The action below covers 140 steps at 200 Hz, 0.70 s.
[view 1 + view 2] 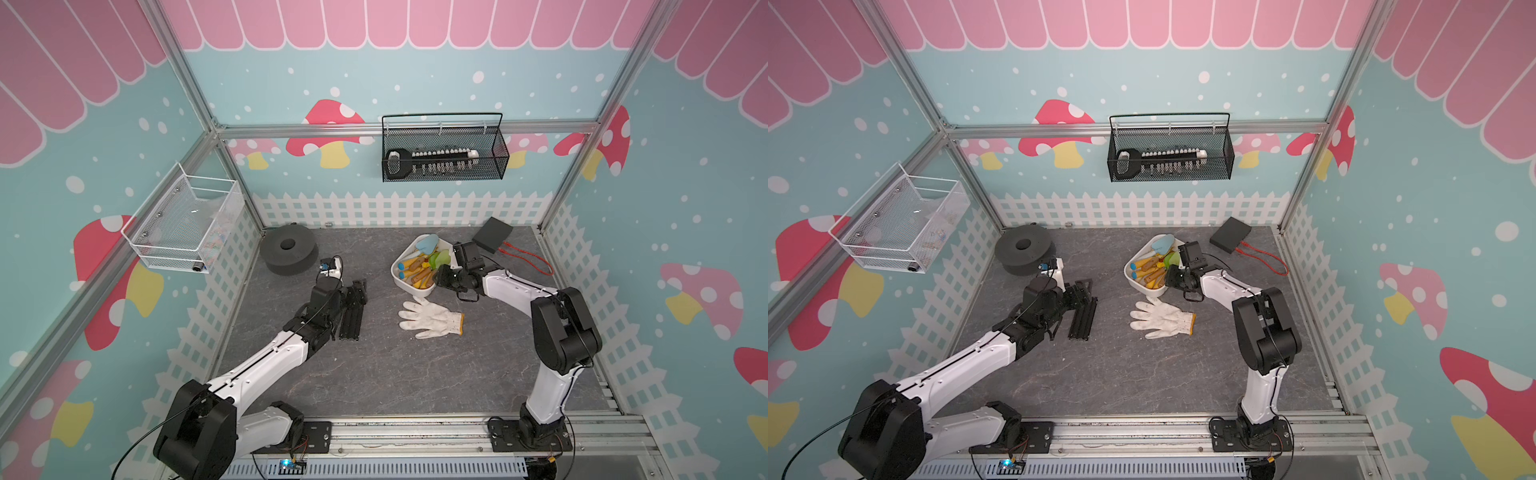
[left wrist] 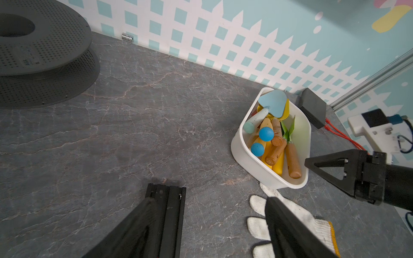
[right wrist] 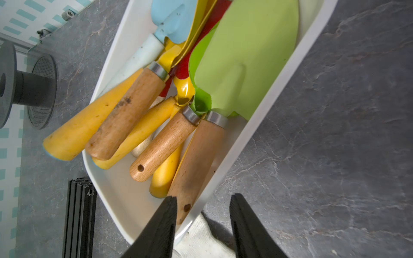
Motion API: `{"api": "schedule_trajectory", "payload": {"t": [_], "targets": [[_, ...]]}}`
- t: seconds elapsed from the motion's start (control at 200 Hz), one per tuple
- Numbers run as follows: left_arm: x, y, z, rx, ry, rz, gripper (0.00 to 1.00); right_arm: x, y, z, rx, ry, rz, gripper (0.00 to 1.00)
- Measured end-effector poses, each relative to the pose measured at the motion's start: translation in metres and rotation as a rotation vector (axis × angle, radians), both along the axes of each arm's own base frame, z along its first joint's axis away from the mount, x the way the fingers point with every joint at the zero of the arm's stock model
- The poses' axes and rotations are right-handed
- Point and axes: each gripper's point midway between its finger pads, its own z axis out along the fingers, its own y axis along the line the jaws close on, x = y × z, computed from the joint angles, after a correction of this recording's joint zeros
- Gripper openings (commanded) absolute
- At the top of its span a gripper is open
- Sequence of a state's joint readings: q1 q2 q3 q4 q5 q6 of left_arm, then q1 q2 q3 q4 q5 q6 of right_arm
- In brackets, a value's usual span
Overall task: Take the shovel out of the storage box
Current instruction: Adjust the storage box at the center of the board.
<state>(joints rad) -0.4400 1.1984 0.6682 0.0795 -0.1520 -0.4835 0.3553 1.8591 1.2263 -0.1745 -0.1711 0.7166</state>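
The storage box [image 1: 395, 272] is a white tub at the back right of the table, filled with several toy shovels. A green-bladed shovel [image 3: 245, 55] with a wooden handle [image 3: 196, 156] lies along the wall nearest my right arm. My right gripper [image 3: 203, 197] stands open at the box's near end. One finger is inside the box beside the handle's end and the other is outside the wall, neither touching. My left gripper [image 2: 212, 198] is open over the black metal rail, well left of the storage box [image 2: 237, 147].
A white work glove [image 1: 430, 318] lies just in front of the box. A black metal rail [image 1: 351, 320] lies under the left gripper. A black spool [image 1: 286, 249] stands back left, a black case with a red cord [image 1: 492, 235] back right. Wire baskets hang on the walls.
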Motion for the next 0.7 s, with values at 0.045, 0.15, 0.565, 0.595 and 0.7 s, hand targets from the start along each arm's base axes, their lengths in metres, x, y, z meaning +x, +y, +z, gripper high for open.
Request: {"api": "schedule_trajectory", "payload": {"t": [0.045,0.15,0.565,0.595,0.7], "targets": [[0.0,0.0,0.0,-0.001,0.0,-0.003,0.81,0.0,0.0,-0.002,0.001,0.004,-0.004,0.43],[0.0,-0.002,0.0,-0.004,0.0,-0.011,0.81,0.002,0.0,-0.003,0.004,0.005,-0.01,0.42],[0.001,-0.003,-0.003,0.016,-0.008,-0.025,0.81,0.019,0.003,-0.011,-0.004,0.011,-0.036,0.26],[0.001,-0.003,-0.003,0.017,-0.007,-0.025,0.81,0.02,0.003,-0.011,-0.002,0.013,-0.041,0.23],[0.001,-0.003,-0.002,0.022,-0.011,-0.028,0.81,0.025,0.005,-0.011,0.008,0.015,-0.053,0.15]]}}
